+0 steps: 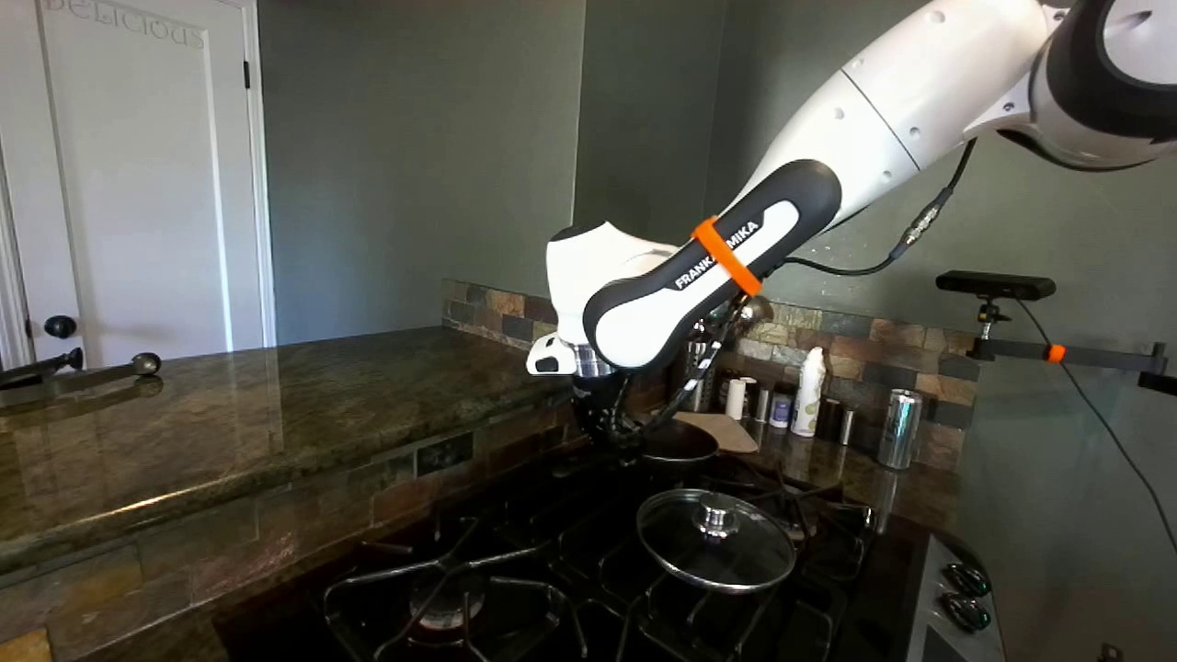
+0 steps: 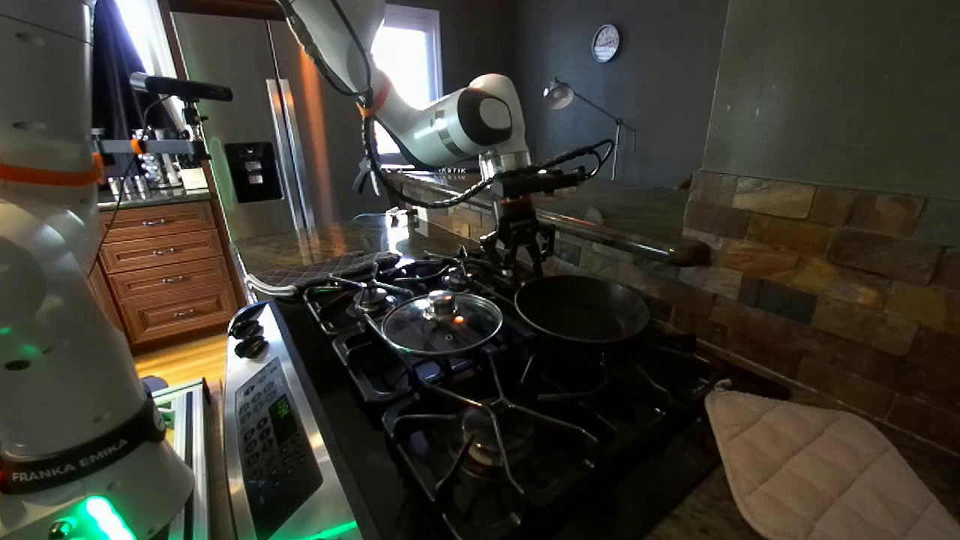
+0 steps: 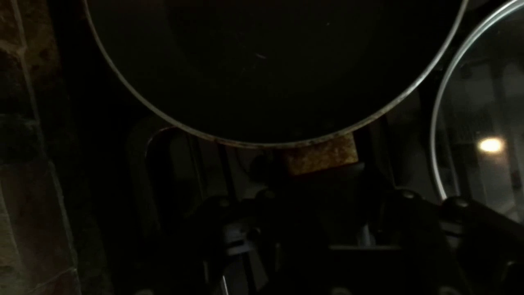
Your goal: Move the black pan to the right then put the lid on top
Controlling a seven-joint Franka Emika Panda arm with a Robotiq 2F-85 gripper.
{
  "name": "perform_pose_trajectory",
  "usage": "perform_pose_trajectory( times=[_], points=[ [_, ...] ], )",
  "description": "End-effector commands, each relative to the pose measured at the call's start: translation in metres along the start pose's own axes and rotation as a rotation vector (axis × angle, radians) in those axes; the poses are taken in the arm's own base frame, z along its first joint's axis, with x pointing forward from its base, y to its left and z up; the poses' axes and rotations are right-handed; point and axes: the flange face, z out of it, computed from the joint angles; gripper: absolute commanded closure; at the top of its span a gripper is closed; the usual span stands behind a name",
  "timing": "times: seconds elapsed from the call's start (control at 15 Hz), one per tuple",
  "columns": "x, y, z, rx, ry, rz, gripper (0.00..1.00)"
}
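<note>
The jaws point down over the stove (image 2: 360, 450). In an exterior view they sit just above and left of the black pan (image 2: 581, 307), their two sides apart with a narrow gap between them. In the wrist view the pan's dark handle (image 3: 333, 188) runs down from a rust-brown collar (image 3: 321, 157) into the space between the two sides. That part is so dark that I cannot tell whether they are clamped on the handle or only stand around it.

The pan rests on the stove, right of centre in an exterior view; in the wrist view it fills the upper middle of the frame. The glass lid (image 2: 442, 334) lies just beside it on the stove, its shiny knob (image 2: 442, 302) upward, and shows at the right edge of the wrist view.

On the white door (image 1: 129, 202) at the upper left of the frame, the word "DELICIOUS" can be read. The arm (image 1: 855, 119) bears "FRANKA EMIKA", with an orange strap (image 1: 728, 256) crossing the lettering; the same name stands on a black band (image 2: 79, 465) at the lower left of the frame. Green digits on the stove's display (image 2: 283, 412) are too small to read, as are the labels on the bottles (image 1: 809, 395).
</note>
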Motion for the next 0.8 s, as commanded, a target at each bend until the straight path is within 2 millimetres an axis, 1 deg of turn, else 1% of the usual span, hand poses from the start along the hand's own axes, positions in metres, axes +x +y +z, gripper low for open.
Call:
perform_pose_trajectory(
  times=[0.0, 0.2, 0.47, 0.73],
  points=[
    [-0.02, -0.001, 0.007, -0.014, 0.003, 0.026, 0.77],
    [-0.032, 0.003, 0.015, -0.01, 0.001, 0.055, 0.77],
    [-0.045, 0.008, 0.017, -0.013, -0.002, 0.08, 0.77],
    [-0.049, 0.01, 0.022, -0.003, -0.01, 0.097, 0.77]
  ],
)
